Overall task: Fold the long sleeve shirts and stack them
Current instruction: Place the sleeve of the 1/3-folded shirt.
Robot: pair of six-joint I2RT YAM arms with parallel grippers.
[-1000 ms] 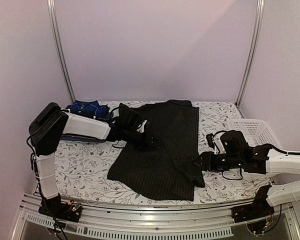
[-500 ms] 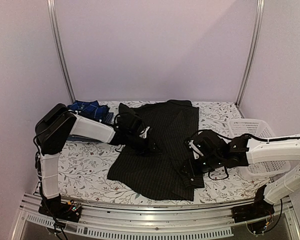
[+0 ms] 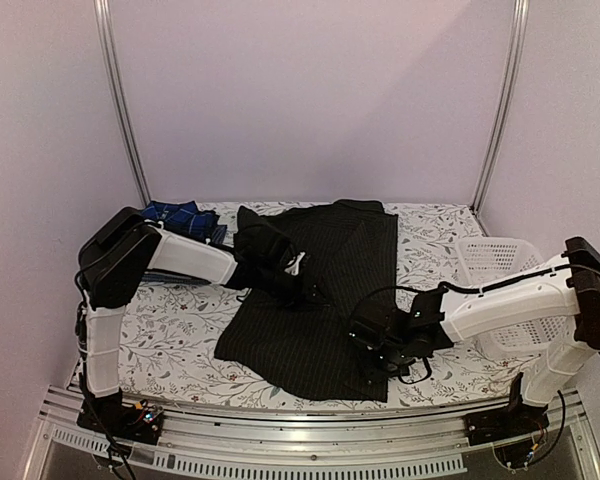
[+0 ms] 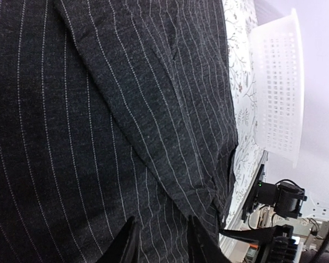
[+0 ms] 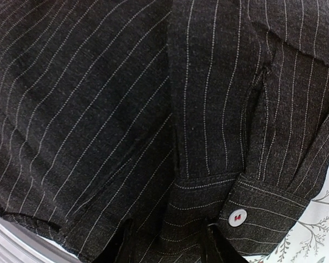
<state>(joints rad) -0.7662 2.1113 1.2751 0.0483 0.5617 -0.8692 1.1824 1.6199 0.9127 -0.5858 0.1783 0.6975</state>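
Looking down, we see the black pinstripe shirt spread flat on the table, collar at the far side. L gripper sits on its middle, R gripper at the near right edge by a buttoned cuff. Both have fingers part-way apart w/ cloth between; we can't tell if either pinches it. Blue plaid shirt lies far left, white basket right.

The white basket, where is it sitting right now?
From above, the white basket sits at the table's right edge, right of the black pinstriped shirt, partly behind the right arm.
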